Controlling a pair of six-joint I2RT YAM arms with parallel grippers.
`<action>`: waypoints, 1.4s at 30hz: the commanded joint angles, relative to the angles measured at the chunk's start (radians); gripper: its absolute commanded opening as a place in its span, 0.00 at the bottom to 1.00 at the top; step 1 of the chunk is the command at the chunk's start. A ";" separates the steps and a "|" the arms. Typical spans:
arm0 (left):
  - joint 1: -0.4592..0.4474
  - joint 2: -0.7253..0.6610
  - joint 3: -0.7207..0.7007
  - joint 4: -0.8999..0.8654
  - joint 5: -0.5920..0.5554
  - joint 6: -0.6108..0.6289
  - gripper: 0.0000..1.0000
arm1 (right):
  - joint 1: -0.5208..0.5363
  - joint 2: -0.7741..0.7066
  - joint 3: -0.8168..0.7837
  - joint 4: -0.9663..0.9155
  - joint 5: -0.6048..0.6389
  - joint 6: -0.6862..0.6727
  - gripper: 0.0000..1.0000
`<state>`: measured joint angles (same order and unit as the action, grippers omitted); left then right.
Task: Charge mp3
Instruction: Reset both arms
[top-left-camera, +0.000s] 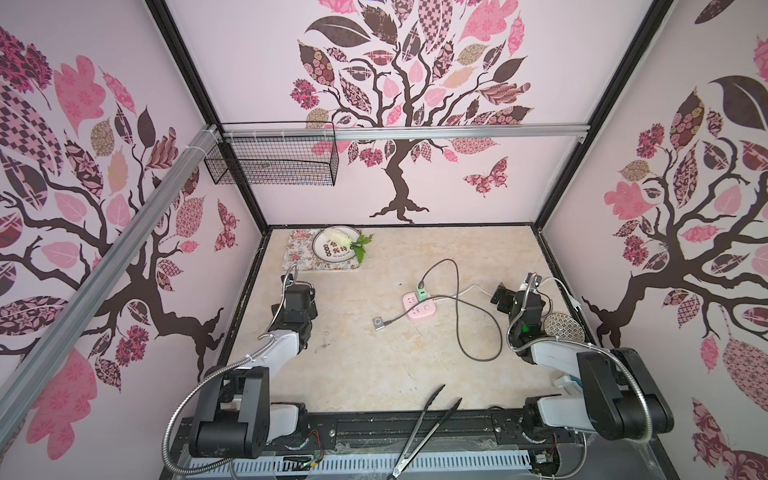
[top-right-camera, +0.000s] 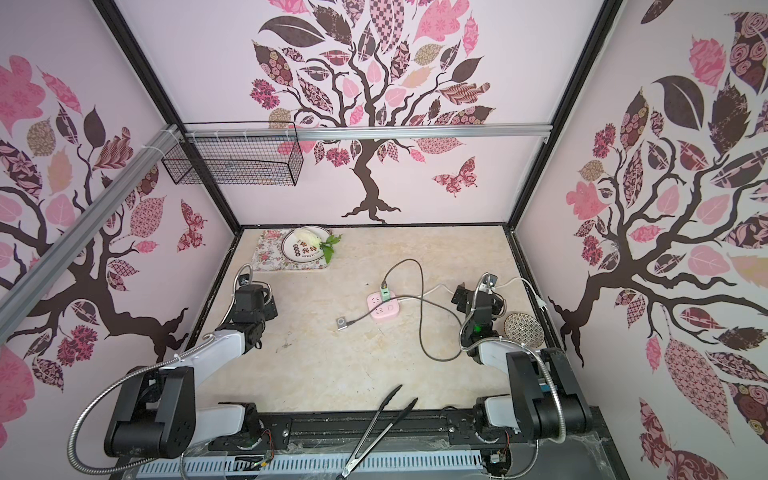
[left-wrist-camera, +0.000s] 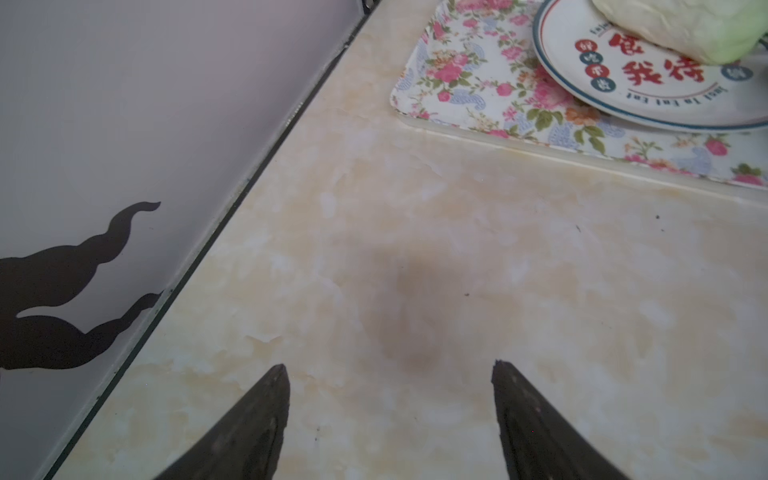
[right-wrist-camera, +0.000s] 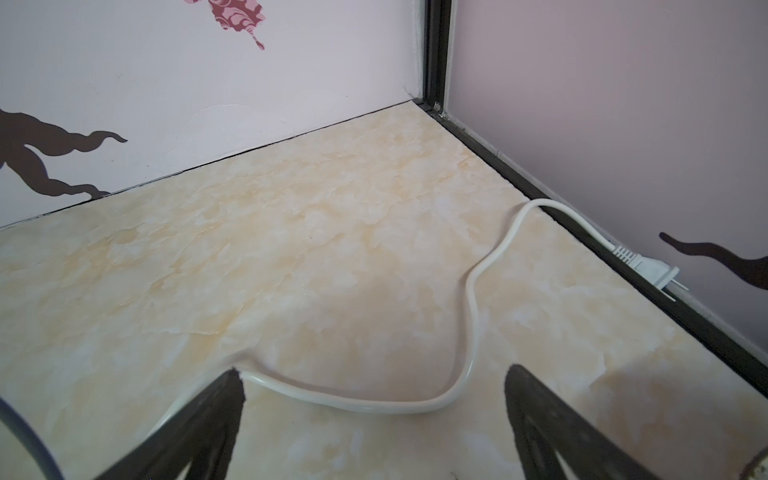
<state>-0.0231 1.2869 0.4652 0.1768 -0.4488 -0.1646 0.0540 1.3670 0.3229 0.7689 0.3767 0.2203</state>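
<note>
Both our left gripper (left-wrist-camera: 390, 368) and right gripper (right-wrist-camera: 376, 370) stand with fingers apart, gripping nothing. We see the tiny flat square silver-grey metal mp3 (top-left-camera: 378, 323) on the beige marbled table (top-left-camera: 374, 365) between them, nearer the left, a dark grey cable (top-left-camera: 394, 319) touching it.

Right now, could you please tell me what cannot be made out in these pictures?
Whether the cable is fully seated in the mp3: too small in both top views, outside both wrist views.
The patterned dish: partly hidden behind the right arm in both top views.
What the wire basket holds: too small behind its mesh in both top views.
</note>
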 joint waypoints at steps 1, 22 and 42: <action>0.024 0.018 -0.107 0.423 0.008 0.071 0.79 | -0.046 0.040 -0.004 0.165 -0.035 -0.030 1.00; 0.027 0.301 -0.095 0.778 0.262 0.137 0.98 | -0.045 0.184 -0.027 0.355 -0.378 -0.172 1.00; 0.026 0.301 -0.100 0.786 0.263 0.137 0.98 | -0.045 0.191 -0.014 0.337 -0.375 -0.172 1.00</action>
<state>0.0002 1.5883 0.3458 0.9340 -0.1955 -0.0265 0.0051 1.5497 0.2871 1.1141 0.0059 0.0628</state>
